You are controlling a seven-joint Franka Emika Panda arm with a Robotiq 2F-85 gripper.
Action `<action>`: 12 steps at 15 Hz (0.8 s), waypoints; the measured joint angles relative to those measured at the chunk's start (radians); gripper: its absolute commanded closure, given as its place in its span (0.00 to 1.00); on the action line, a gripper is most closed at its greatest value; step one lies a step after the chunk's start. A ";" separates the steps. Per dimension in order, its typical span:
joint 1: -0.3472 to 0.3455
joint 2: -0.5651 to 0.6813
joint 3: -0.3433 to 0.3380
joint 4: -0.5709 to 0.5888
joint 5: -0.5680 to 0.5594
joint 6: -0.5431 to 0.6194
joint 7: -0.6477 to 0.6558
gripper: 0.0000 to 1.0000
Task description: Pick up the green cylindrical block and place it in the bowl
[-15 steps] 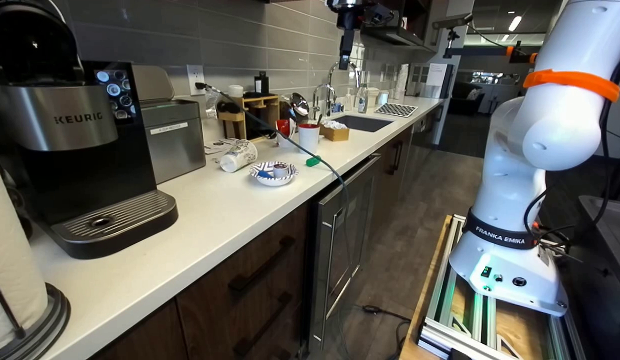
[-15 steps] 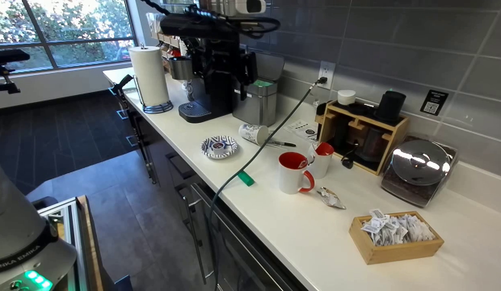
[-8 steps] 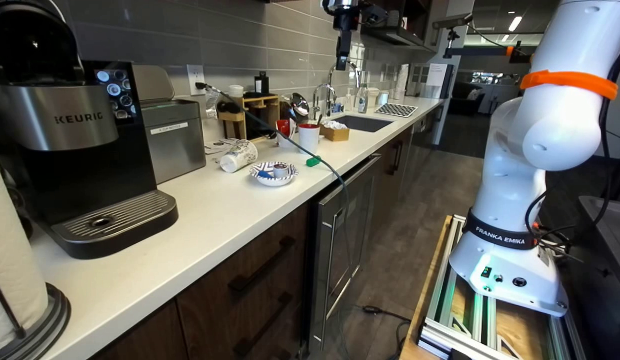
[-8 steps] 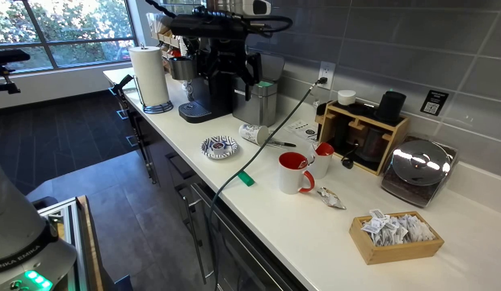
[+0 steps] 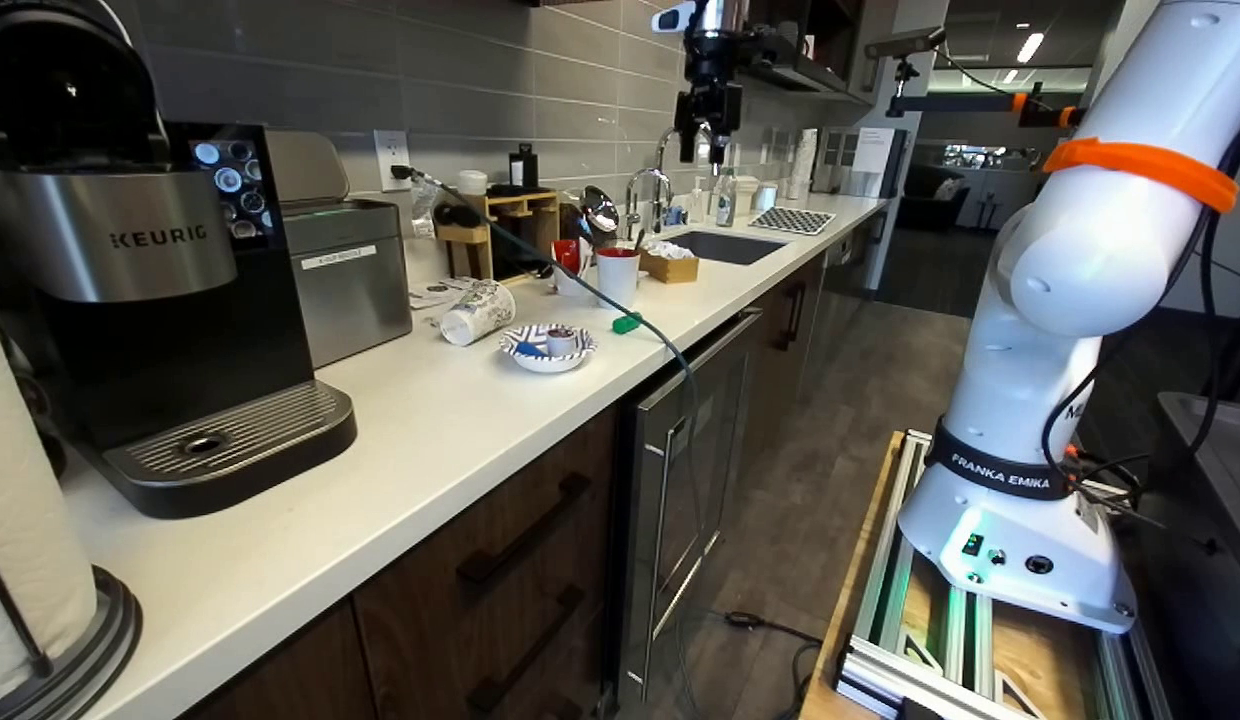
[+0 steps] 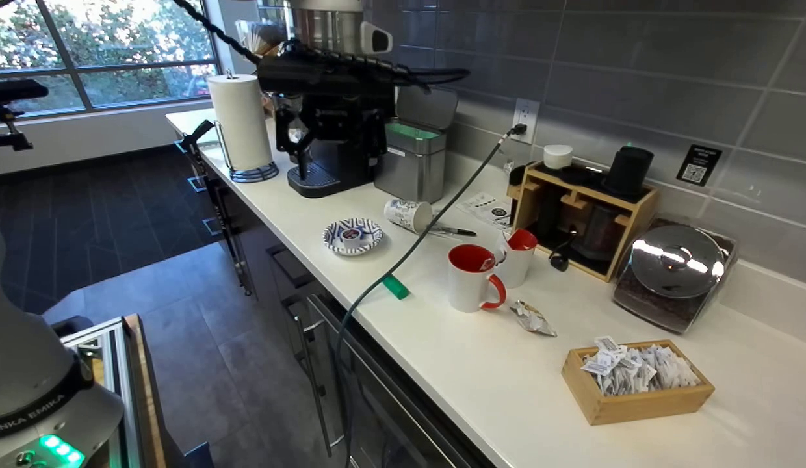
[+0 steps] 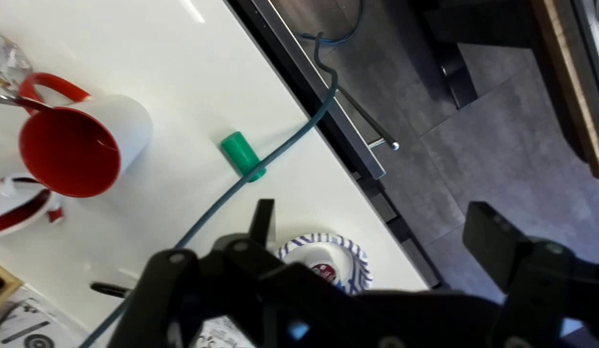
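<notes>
— Where do we see the green cylindrical block (image 7: 237,149)?

— On the pale surface (image 6: 481,377), lying on its side near the front edge, between the bowl (image 7: 323,238) and a white mug (image 6: 465,289) with a red inside. In the wrist view we see a dark cable (image 7: 288,144) cross over one end of it; whether they touch, we can't tell.

— And our gripper (image 7: 370,212)?

— Up in the air, well above the surface in both exterior views. In the wrist view we see its two fingers (image 7: 492,237) spread wide, well clear of each other.

— What do we find in the bowl?

— A small pod (image 7: 324,272) with a dark red top, and beside it something blue (image 5: 528,349) that we can't make out. In the wrist view our gripper hides part of the bowl.

— What else do we have around?

— A printed cup (image 6: 403,213) lying on its side near the bowl, a second mug (image 6: 517,268) standing just beside the first, and, well apart from the block, a wooden box (image 6: 650,408) of packets (image 6: 666,367).
</notes>
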 measured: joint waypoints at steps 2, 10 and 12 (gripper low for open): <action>-0.008 -0.040 0.012 -0.101 0.000 0.045 -0.100 0.00; -0.006 -0.039 0.022 -0.225 0.021 0.101 -0.424 0.00; -0.006 -0.038 0.022 -0.224 0.022 0.102 -0.432 0.00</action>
